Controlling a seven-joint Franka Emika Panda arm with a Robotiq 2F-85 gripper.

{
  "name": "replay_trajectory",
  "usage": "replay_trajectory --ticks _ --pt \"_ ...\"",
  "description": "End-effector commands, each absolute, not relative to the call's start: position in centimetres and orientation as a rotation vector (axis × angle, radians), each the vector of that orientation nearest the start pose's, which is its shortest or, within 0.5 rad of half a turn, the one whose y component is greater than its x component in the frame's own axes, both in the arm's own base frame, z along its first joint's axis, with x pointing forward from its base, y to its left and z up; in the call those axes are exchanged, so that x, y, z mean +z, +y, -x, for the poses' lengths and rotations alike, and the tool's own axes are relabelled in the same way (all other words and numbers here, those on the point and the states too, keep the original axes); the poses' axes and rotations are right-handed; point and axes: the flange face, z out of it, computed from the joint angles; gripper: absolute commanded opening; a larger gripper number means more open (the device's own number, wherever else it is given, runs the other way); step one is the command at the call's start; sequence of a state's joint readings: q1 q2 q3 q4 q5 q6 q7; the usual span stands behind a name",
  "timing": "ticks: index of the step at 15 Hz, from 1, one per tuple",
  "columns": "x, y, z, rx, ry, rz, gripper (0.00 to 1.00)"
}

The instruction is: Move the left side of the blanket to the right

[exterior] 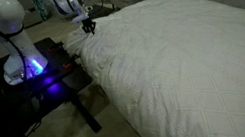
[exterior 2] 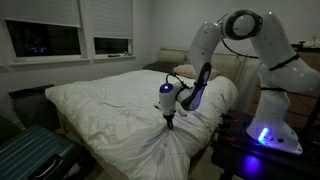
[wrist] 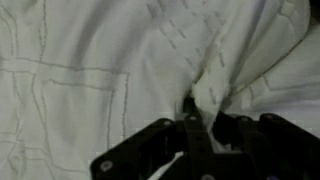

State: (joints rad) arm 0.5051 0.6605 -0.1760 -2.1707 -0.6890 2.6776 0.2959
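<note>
One blanket | one end effector clamped on blanket fold

I saw the blanket as soft, matt white cloth, quilted with stitched lines and heavily wrinkled. My gripper looked hard and matt black. The arm had smooth, glossy white shells.

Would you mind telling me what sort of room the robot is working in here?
Probably a bedroom in a home: a puffy, bed-wide white blanket lies spread out, two windows with dark panes sit behind it, and what looks like a suitcase stands beside it.
</note>
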Motion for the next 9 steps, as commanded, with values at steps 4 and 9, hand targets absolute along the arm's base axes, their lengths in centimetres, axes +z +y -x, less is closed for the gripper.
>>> replay_trajectory --ticks 4,9 --pt "13.1 14.7 -52.4 0.232 -0.980 3.282 0.01" --pt "20.6 12.0 -56.5 0.068 -0.710 3.344 0.01"
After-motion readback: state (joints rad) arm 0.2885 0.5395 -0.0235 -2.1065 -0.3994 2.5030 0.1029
